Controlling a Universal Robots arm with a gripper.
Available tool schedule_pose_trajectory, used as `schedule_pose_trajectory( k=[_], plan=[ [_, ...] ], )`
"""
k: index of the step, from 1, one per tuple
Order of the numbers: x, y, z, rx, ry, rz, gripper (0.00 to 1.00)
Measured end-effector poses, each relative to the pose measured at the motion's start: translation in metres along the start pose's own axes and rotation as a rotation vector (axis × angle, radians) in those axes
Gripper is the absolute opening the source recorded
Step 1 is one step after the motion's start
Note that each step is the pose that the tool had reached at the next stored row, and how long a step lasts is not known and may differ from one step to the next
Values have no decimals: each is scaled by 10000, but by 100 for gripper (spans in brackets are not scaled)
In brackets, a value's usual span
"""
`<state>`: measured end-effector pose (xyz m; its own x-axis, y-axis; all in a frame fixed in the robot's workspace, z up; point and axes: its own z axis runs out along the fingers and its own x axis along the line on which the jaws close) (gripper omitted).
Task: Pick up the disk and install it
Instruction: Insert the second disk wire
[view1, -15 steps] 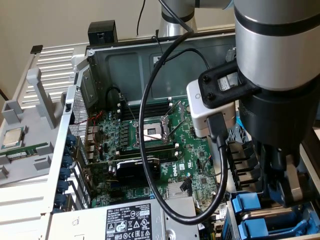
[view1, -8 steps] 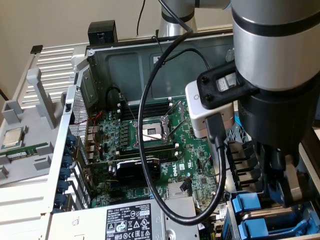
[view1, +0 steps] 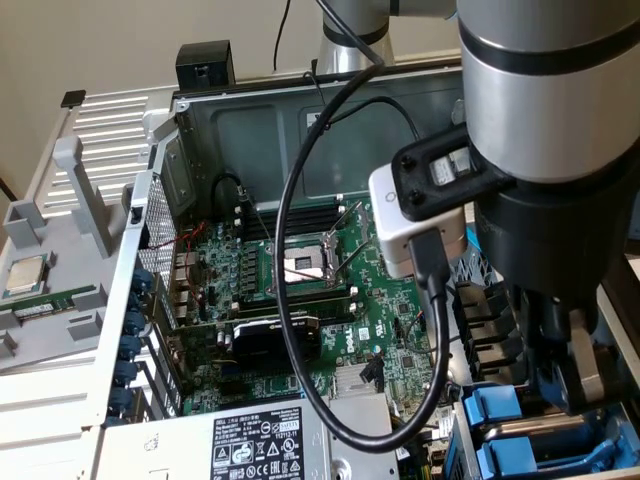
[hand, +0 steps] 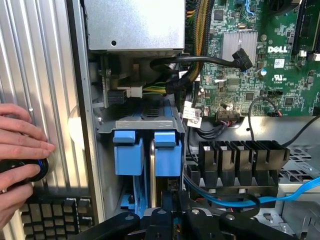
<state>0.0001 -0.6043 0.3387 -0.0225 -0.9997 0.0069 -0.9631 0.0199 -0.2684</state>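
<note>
A: Operator, what do you have, biggest first?

B: You have the open grey metal computer case (view1: 250, 110) with its green motherboard (view1: 300, 290), and the silver-and-black robot arm (view1: 545, 150) covers the exterior view's right side, hiding much of the drive bay.

A: And the disk?

B: In your wrist view the silver drive in its blue plastic carrier frame (hand: 167, 155) stands on edge in the bay, just beside a second blue-framed drive (hand: 128, 152). Most of its body is hidden; you see only the blue end and a thin silver edge.

A: The claw?

B: Your black gripper (hand: 172, 220) is cut off at the frame's edge, fingers pressed nearly together right at the disk's end. Whether it pinches the frame, you cannot tell.

A: Anything around?

B: Black cables (view1: 300, 250), a blue cable (hand: 250, 200), and a person's hand (hand: 20, 150) on a black round knob (hand: 22, 172).
</note>
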Motion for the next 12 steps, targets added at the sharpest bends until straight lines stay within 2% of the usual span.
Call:
schedule_pose_trajectory(
  k=[2,4,6,12],
  plan=[
    [-1,7,-1,51,12,-2,16],
    [-3,18,-5,137,31,-7,16],
    [-5,30,-8,197,49,-13,16],
    [-12,69,-18,262,98,-27,16]
  ],
)
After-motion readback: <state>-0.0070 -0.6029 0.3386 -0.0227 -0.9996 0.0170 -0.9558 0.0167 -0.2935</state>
